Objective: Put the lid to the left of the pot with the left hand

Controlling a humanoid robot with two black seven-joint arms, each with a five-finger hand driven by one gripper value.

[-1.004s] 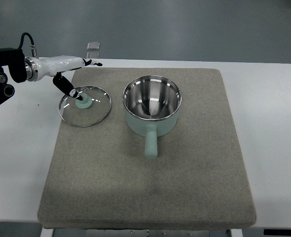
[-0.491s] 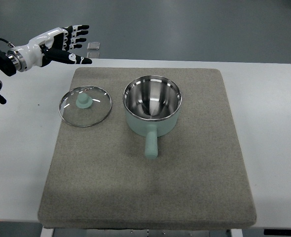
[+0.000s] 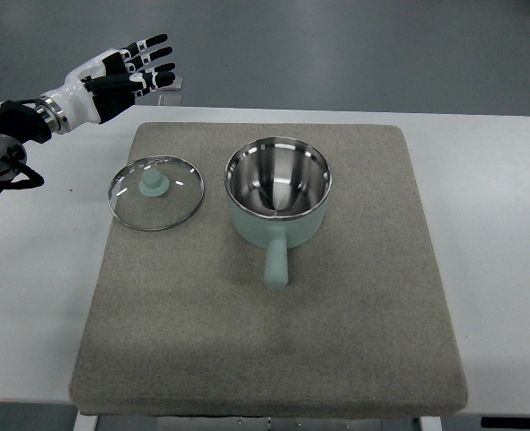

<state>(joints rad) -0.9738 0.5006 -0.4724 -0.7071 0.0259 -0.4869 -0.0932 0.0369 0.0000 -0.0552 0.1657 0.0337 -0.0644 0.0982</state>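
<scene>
While the lid [image 3: 155,193] lies left of the pot [image 3: 277,194], left robot hand [image 3: 126,72] raised, fingers spread, empty.

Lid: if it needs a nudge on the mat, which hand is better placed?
Left. The left hand hovers open beyond the lid, which lies left of the pot; no right arm shows.

A white table [image 3: 499,233] carries a grey mat [image 3: 274,341] holding the lid [image 3: 155,193] and pot [image 3: 277,202].
</scene>
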